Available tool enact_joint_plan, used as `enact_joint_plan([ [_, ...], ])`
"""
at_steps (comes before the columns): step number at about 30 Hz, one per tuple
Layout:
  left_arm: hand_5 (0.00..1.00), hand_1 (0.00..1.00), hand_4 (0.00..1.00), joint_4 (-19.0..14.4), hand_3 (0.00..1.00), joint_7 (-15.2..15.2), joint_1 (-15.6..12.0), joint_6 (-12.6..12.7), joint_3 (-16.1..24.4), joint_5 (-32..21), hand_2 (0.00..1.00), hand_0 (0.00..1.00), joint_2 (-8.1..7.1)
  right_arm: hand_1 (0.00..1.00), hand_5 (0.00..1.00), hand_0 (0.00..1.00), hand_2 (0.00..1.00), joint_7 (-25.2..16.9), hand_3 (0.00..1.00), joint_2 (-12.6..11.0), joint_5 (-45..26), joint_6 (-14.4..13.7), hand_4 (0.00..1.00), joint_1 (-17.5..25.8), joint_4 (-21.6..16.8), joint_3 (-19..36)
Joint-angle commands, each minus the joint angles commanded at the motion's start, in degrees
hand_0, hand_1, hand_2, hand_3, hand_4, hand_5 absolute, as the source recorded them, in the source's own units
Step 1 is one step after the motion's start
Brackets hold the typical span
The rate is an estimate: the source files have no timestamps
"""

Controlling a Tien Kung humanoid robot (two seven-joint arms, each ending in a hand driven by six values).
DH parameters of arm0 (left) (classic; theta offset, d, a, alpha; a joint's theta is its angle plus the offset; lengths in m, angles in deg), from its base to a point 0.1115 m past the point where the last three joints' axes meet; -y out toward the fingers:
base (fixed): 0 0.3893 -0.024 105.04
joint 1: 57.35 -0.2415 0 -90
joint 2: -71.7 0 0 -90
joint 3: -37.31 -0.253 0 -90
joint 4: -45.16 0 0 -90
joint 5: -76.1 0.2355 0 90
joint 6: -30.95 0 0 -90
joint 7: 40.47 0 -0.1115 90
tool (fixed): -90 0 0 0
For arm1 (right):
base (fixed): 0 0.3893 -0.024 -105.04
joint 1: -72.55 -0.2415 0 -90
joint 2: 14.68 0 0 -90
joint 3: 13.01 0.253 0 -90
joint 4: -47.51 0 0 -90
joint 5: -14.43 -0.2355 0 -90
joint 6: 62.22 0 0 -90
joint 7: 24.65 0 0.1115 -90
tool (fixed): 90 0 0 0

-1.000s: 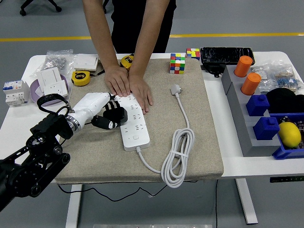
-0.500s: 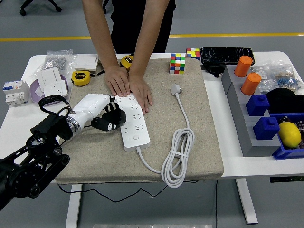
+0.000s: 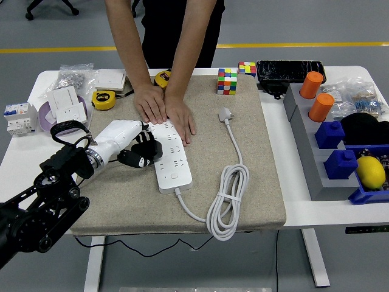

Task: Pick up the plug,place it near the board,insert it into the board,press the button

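Pick-up done: your left hand (image 3: pixel 137 149), fingers (image 3: pixel 146 159) curled on the black plug, touches the board (image 3: pixel 170 155); the plug (image 3: pixel 225 114) is at the board too, so finish inserting it next.

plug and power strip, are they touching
Touching. The head view shows the plug in the left hand, against the left side of the power strip.
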State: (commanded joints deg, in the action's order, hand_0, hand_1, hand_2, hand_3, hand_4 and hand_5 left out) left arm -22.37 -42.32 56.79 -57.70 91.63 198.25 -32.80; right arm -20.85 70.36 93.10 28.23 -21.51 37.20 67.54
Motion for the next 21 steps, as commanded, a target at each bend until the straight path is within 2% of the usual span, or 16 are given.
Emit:
enact_joint_plan([
  [1,0.145,0.643,0.859,0.0,0.558,0.0,0.0,0.0,0.0,0.0,0.532,0.616,-0.01,0.769,0.865,0.862,0.761,0.0,0.791,0.0,0.0,0.0,0.998,0.0,0.0,0.0],
  [12,0.172,0.681,0.900,0.2,0.584,0.0,0.1,-0.6,0.2,-0.7,0.572,0.652,-0.11,0.769,0.865,0.865,0.761,-0.1,0.791,-0.1,0.2,0.0,0.998,-0.1,0.0,0.3],
  [13,0.255,0.763,0.998,0.2,0.696,0.0,0.1,-0.7,0.2,-0.8,0.698,0.711,-0.12,0.769,0.865,0.864,0.761,-0.1,0.791,-0.1,0.2,0.0,0.998,-0.1,0.0,0.3],
  [18,0.255,0.763,0.998,0.3,0.696,0.1,0.1,-1.1,0.3,-1.7,0.698,0.711,-0.10,0.769,0.865,0.864,0.761,-0.1,0.791,-0.2,0.1,0.0,0.998,-0.1,0.0,0.3],
  [19,0.425,0.841,0.998,0.3,0.778,0.2,0.1,-1.2,0.4,-1.9,0.778,0.771,-0.09,0.769,0.864,0.863,0.761,-0.2,0.792,-0.2,0.1,0.0,0.998,-0.1,0.0,0.3],
  [21,0.425,0.841,0.998,0.3,0.778,0.2,0.1,-1.3,0.4,-2.1,0.778,0.771,-0.09,0.769,0.864,0.863,0.761,-0.2,0.792,-0.2,0.1,0.0,0.998,-0.1,0.0,0.3],
])
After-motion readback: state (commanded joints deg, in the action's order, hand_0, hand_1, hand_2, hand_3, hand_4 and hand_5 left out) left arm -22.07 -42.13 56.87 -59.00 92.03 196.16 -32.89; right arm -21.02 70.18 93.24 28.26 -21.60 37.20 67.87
